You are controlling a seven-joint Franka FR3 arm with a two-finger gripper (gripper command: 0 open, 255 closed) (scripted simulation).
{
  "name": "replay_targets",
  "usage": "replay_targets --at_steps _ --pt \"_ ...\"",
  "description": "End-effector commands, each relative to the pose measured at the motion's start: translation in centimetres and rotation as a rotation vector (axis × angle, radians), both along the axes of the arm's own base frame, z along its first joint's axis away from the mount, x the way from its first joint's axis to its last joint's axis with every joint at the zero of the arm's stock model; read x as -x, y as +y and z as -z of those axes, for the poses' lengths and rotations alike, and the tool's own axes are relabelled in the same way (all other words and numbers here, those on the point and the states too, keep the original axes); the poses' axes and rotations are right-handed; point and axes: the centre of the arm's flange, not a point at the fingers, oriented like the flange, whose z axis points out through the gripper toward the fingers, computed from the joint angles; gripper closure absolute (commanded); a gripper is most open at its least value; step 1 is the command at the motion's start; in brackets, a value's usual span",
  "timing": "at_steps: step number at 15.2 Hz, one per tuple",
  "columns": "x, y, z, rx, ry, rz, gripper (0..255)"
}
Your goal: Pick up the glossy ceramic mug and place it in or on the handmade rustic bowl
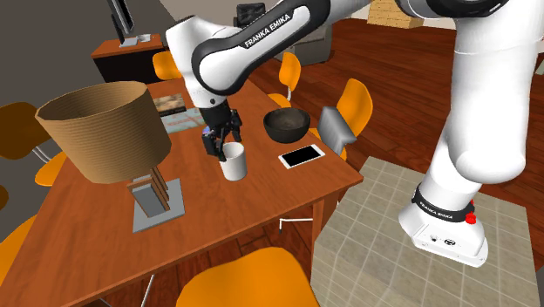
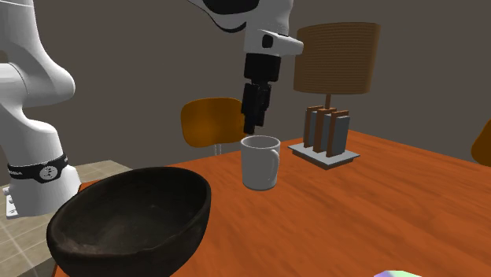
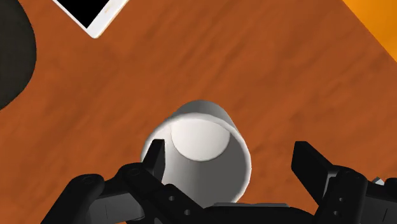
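The white mug (image 1: 234,161) is standing upright on the table (image 1: 261,205), inward from the edge where the phone (image 1: 302,156) is lying. The gripper (image 1: 222,142) is hovering just above its rim, fingers spread apart and grasping nothing. Looking rigid, smooth, probably slippery and chippable, it is calling for a firm pinch across the wall below the rim.

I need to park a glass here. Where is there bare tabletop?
Bare wood: between the lamp base and the mug; also from mug and phone to the table edge nearest the shoulder camera. Crowded: mug, phone and bowl together, tool over the mug.

Phone (image 3: 89,14) cut by wrist view's edge; bowl (image 3: 13,57) too; mug (image 3: 203,143) handle hidden, probably under tool (image 3: 228,153).
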Motion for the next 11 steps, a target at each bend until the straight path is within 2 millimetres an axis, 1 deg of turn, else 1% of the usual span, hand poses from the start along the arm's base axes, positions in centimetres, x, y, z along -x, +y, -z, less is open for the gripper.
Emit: replay_targets --at_steps 1,2,8,9,11 --pt "-1.4 1.8 1.1 -0.004 0.003 -0.006 0" --pt "-1.6 2.1 1.3 -0.004 0.004 -0.007 0" --pt "-1.4 1.8 4.4 -0.004 0.004 -0.007 0" --pt "-1.3 1.7 5.3 -0.004 0.004 -0.007 0" --pt "-1.3 1.7 5.3 -0.004 0.004 -0.007 0"
